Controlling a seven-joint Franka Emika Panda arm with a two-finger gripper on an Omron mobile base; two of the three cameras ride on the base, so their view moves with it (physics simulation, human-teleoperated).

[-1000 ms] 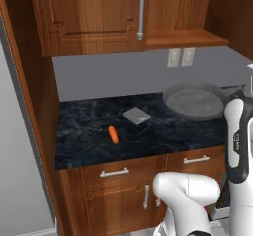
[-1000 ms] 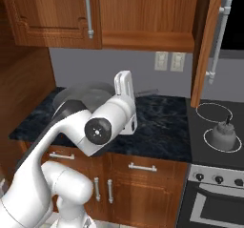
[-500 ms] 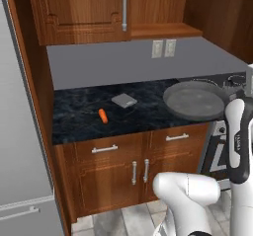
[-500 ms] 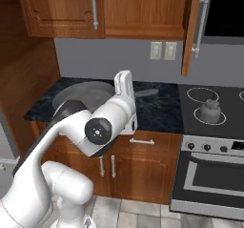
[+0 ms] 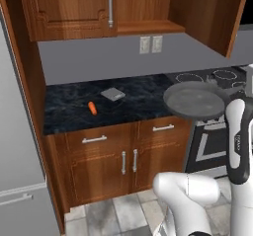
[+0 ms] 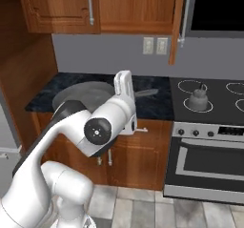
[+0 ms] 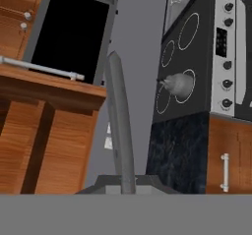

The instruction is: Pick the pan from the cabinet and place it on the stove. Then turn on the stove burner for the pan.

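Observation:
The pan (image 5: 195, 100), round and dark grey, hangs level in the air over the counter's right end, just left of the stove (image 5: 213, 77). My gripper (image 6: 137, 94) is shut on the base of its long handle (image 7: 120, 126), which points toward the black cooktop (image 6: 214, 94). In the right base view the pan (image 6: 85, 96) sits partly behind my arm. The cabinet (image 5: 74, 8) hangs above the counter with its right door (image 5: 217, 13) swung open. Thin white burner rings (image 7: 189, 31) mark the glass.
A small grey kettle (image 6: 198, 99) stands on a near-left burner. Black knobs (image 6: 195, 132) line the silver front panel. An orange carrot-like piece (image 5: 92, 107) and a flat grey block (image 5: 113, 94) lie on the dark counter (image 5: 74, 109). A fridge (image 5: 20, 171) stands at the left.
The whole picture has shifted: the base has backed off and driven toward the stove, which now shows in both base views. The pan stays in my shut gripper.

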